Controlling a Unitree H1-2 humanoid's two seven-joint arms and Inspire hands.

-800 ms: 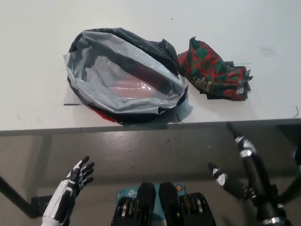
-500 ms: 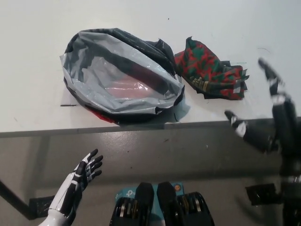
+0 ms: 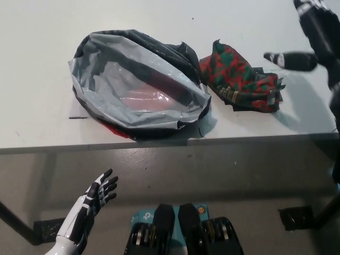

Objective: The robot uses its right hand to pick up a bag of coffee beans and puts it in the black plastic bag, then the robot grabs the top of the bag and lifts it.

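One coffee bag and one black plastic bag are seen on the white surface, just beside each other. Something reddish lies inside the open plastic bag. The right hand, raised since earlier, is held above the surface, fingers apart, empty. The left hand is held low, fingers apart.

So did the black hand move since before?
Yes. The right hand rose from below the table edge to above the coffee bag, open.
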